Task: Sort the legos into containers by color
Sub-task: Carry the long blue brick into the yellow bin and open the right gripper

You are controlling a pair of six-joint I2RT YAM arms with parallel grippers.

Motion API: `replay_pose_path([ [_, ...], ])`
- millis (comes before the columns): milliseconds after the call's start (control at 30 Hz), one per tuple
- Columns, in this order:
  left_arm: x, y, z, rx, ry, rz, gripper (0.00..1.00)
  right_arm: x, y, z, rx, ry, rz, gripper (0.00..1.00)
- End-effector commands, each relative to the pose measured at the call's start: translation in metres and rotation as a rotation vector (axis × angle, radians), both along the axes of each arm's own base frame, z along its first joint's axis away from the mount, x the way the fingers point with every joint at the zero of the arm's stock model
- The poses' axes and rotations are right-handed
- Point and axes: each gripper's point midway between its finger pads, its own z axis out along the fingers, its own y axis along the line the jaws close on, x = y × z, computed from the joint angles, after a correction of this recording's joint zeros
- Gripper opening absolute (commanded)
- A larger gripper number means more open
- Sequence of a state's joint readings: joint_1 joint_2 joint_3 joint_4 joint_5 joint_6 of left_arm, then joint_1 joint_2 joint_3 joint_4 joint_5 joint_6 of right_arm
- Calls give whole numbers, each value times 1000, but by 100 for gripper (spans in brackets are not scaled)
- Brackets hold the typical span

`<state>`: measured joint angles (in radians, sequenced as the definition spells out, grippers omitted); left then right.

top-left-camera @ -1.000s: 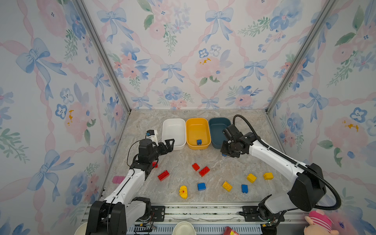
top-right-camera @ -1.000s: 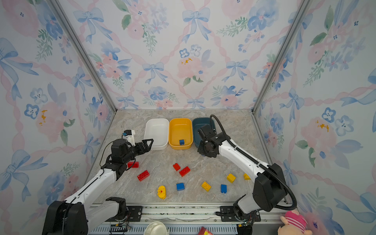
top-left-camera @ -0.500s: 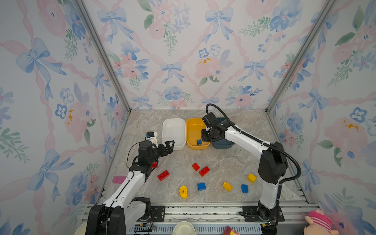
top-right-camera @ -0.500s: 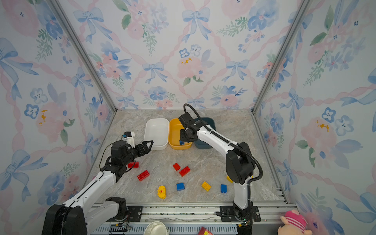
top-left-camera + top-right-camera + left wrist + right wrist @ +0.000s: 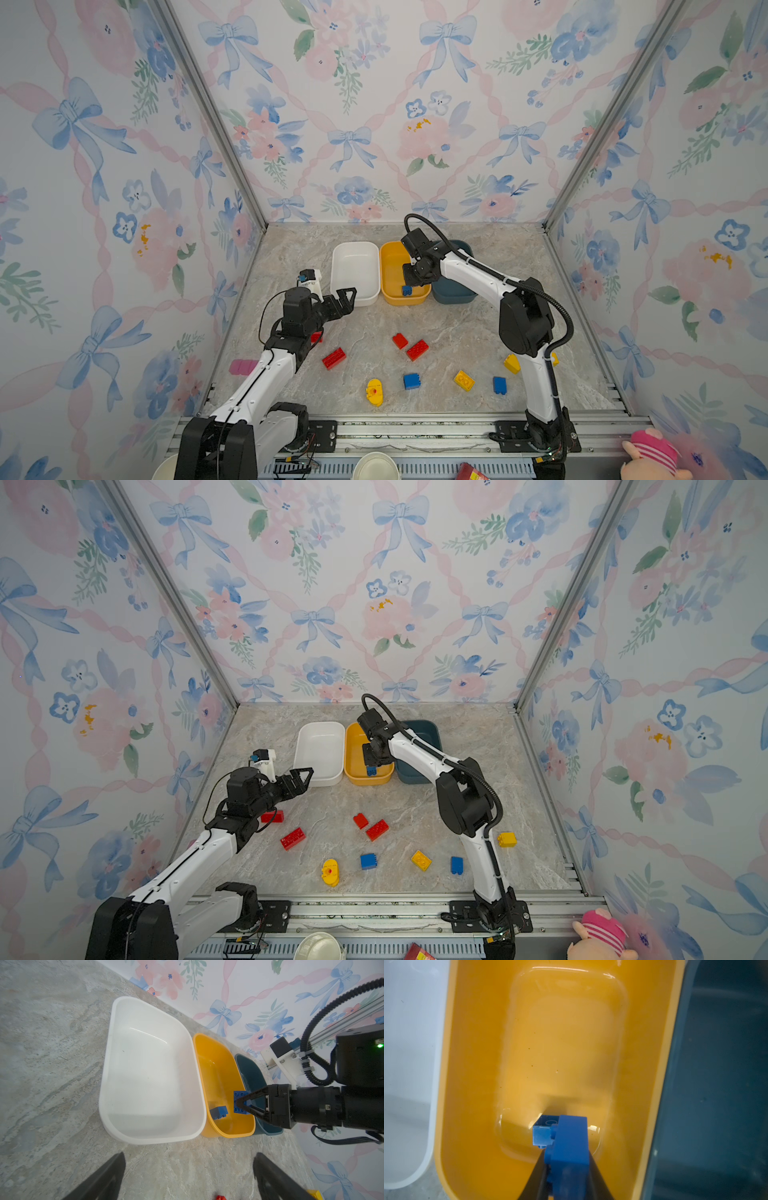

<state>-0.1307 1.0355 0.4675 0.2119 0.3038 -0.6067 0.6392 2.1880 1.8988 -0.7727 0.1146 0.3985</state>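
Over the near end of the yellow tub (image 5: 390,266), the right claw (image 5: 239,1103) hangs pointing down into it with a blue brick (image 5: 240,1096) pinched between its fingers. Its jaws stand only as far apart as the brick is wide. We see the held brick at about rim height, on the side of the tub that adjoins the teal tub (image 5: 454,293).

A second blue brick (image 5: 219,1112) lies on the yellow tub's floor at that same near end, just beside and below the held one. In the right wrist view the two overlap, and we cannot tell whether they touch.

The white tub (image 5: 355,266) stands rim to rim on the yellow tub's other side, toward the left arm, and shows us only its bare floor. What we see of the teal tub's inside is dark and plain, and the right arm covers part of it in both top views.

The left claw (image 5: 348,296) hovers just in front of the white tub's near wall, its jaws spread wide and holding nothing.

Between the arms, loose pieces lie on the marble table (image 5: 365,328): red bricks (image 5: 333,358), blue bricks (image 5: 411,381), yellow bricks (image 5: 464,380) and a rounded yellow piece with a red dot (image 5: 374,391). All are well apart from the tubs.
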Motion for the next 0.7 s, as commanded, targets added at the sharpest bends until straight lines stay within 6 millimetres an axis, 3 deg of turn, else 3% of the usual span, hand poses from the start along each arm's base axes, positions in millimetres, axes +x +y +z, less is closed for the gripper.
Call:
replay_pose_path([
  [0, 1, 0, -3, 8, 15, 1, 98, 5, -12, -8, -66, 14, 3, 23],
  [267, 1, 1, -6, 5, 25, 12, 98, 7, -15, -6, -72, 11, 6, 40],
  [433, 1, 2, -7, 9, 27, 16, 98, 4, -15, 8, -44, -5, -2, 45],
  [667, 3, 2, -5, 8, 24, 17, 98, -12, -22, 45, 24, -37, -33, 46],
])
